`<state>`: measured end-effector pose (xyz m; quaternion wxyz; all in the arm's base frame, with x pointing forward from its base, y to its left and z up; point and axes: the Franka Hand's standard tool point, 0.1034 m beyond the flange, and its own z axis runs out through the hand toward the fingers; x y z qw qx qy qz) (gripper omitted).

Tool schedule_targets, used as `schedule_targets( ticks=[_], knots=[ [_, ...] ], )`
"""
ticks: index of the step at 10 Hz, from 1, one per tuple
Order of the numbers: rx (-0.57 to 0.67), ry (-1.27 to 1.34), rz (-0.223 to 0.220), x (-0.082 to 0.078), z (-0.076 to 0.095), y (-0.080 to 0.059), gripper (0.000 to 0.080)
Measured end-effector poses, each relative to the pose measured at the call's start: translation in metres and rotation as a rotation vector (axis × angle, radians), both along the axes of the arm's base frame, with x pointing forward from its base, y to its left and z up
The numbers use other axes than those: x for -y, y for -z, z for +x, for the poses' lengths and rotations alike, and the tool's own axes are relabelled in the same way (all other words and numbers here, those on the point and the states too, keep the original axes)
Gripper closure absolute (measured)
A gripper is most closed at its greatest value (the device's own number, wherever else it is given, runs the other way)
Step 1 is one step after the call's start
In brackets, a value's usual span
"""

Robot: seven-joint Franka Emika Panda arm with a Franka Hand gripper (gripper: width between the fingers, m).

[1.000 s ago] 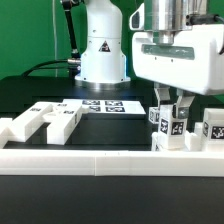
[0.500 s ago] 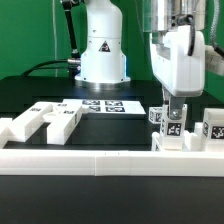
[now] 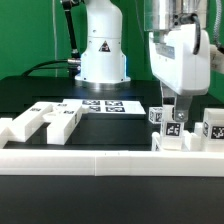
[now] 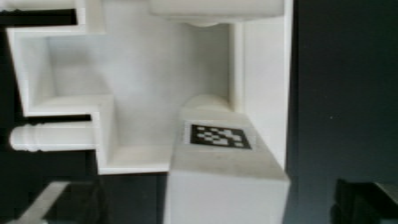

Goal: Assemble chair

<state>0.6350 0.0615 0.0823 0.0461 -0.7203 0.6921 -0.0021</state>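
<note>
Gripper [image 3: 172, 114] low over tagged chair cluster [image 3: 168, 140], ext. view's right.

Hangs vertical, fingertips down among upright tagged posts; touching or just beside, can't tell which. Jaws open, nothing's held. Cluster on black table [image 3: 25, 95], just behind long white rail [image 3: 90, 160]. Loose chair pieces [image 3: 45, 120] well apart at ext. view's left, lying flat, also behind rail. Marker board [image 3: 100, 104] farther back betw. the two groups, near robot base [image 3: 100, 55]. Wrist cam: close-up of white chair part [image 4: 151, 100] w/ one tag [image 4: 222, 137] on a slanted face & a round peg [image 4: 50, 136] sticking out sideways.
</note>
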Motion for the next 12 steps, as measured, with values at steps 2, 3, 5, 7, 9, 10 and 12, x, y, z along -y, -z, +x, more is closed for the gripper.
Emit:
schedule_targets(
  ticks=[2,3,5,7,9,10,12],
  knots=[
    [0.006,-0.117,-0.008,0.0003,-0.0003,0.0009,0.0155],
    [0.012,-0.213,-0.015,0.0006,-0.0003,0.0009,0.0151],
    [0.017,-0.358,-0.026,0.0004,-0.0008,0.0011,0.0151],
    [-0.012,-0.592,-0.065,-0.0003,-0.0031,0.0007,0.0151],
    [-0.006,-0.725,-0.070,-0.0022,-0.0035,0.0010,0.0151],
    [0.002,-0.826,-0.076,-0.0023,-0.0032,0.0012,0.0151],
    [0.012,-0.982,-0.084,-0.0018,-0.0027,0.0011,0.0151]
  ],
)
